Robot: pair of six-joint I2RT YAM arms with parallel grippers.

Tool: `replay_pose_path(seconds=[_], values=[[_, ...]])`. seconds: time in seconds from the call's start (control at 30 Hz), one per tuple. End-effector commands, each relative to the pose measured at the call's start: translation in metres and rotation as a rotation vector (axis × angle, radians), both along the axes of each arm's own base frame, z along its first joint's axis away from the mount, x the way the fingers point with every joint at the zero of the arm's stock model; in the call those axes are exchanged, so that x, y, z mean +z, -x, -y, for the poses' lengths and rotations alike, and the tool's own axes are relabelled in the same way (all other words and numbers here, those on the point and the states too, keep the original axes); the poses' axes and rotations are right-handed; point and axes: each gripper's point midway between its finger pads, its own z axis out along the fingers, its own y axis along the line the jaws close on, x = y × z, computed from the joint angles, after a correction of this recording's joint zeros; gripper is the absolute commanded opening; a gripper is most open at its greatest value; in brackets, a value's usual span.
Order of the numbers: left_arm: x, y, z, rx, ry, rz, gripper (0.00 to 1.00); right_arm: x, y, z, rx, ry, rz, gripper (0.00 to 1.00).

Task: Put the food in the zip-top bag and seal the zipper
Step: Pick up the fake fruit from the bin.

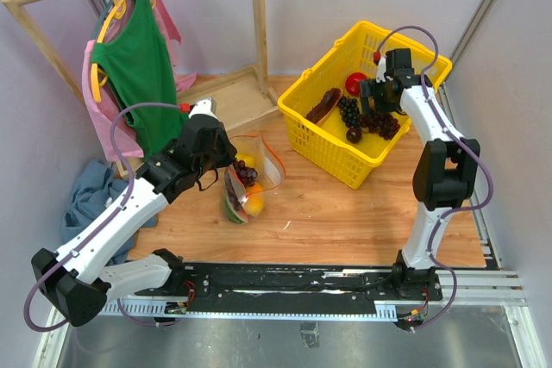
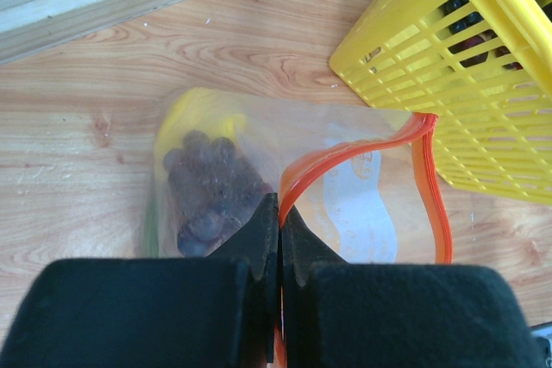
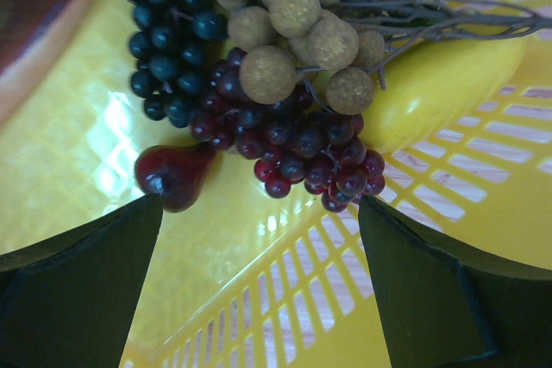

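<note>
The left gripper [image 2: 279, 217] is pinched fully closed on the zipper [image 2: 362, 146] at one end of the mouth. Beyond its fingers the strip bows apart, so the zip-top bag [image 2: 366, 213], held up by its mouth just left of the yellow basket [image 2: 448, 84], is unsealed. The grape bunch [image 2: 211, 183], the yellow bell pepper [image 2: 194, 109] and, in the top view, the watermelon slice [image 1: 233, 211] sit inside. Loading looks unfinished and sealing remains. The right gripper [image 3: 259, 239] hangs wide apart and empty over the basket's remaining fruit [image 3: 302, 140].
</note>
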Motion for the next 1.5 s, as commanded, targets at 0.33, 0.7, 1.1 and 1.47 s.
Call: replay_pose_path(seconds=[0.33,0.7,1.1,1.47], values=[[0.011,-0.009,0.005,-0.018,0.014,0.049,0.00,-0.073,-0.012,-0.034,0.174,-0.189,-0.159,0.92],[0.007,-0.009,0.007,-0.023,0.014,0.044,0.00,-0.041,0.018,-0.062,0.255,-0.289,-0.170,0.80],[0.004,-0.009,0.005,-0.018,0.005,0.043,0.00,-0.086,0.016,-0.035,0.243,-0.131,-0.268,0.64],[0.003,-0.008,0.005,-0.018,0.005,0.044,0.00,-0.111,0.022,-0.042,0.250,-0.168,-0.343,0.56]])
